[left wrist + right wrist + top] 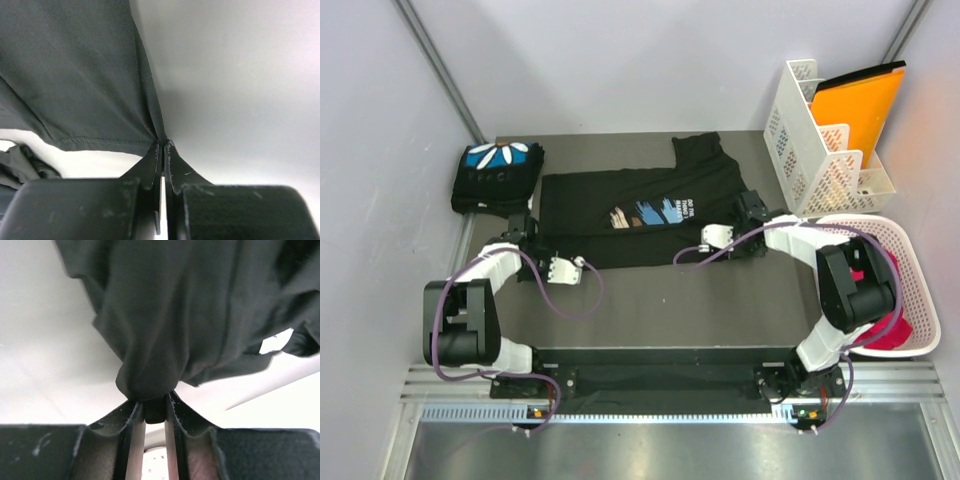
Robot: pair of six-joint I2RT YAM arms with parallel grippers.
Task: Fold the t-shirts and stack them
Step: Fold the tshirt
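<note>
Grey table (670, 310): your left gripper (163, 145) pinches the spread t-shirt (590, 205) at its 9 o'clock hem; right gripper (152, 402) clamps bunched cloth at 3.

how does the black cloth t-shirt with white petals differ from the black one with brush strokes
The black petal-print t-shirt is folded at the far left; the black brush-stroke t-shirt lies spread wide mid-table. Left tool and right tool pinch the brush-stroke t-shirt, not the petal-print t-shirt. Both are black cloth.
</note>
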